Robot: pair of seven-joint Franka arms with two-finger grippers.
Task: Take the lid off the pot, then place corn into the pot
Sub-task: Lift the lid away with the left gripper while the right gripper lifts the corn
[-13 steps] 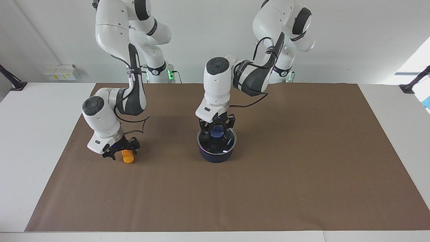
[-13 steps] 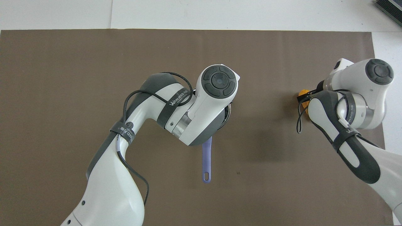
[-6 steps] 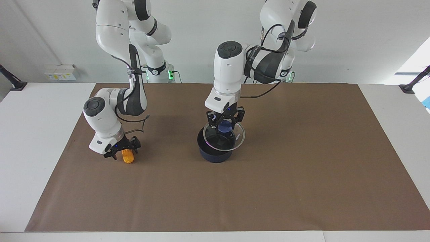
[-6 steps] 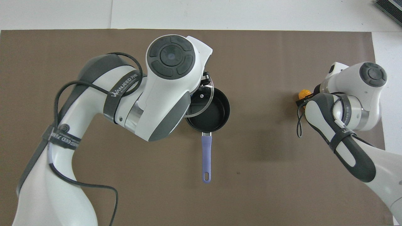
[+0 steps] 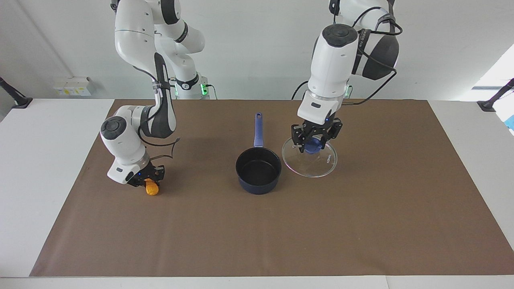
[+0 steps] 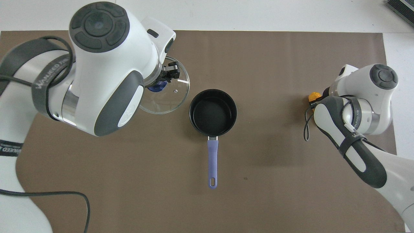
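Now lid (image 5: pixel 309 159) off, clenched in left tool (image 5: pixel 314 141) beside pot (image 5: pixel 258 170). Right tool (image 5: pixel 147 179) grasps corn (image 5: pixel 151 188) end-on; cob may slip during lift.

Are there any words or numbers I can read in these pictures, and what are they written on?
"WANJEED": on the dark band of the left arm, seen from overhead.
Lid: small dark print near its rim, too small to read.
Right arm's band: white lettering, too blurred to read.
Pot and corn: no writing visible.
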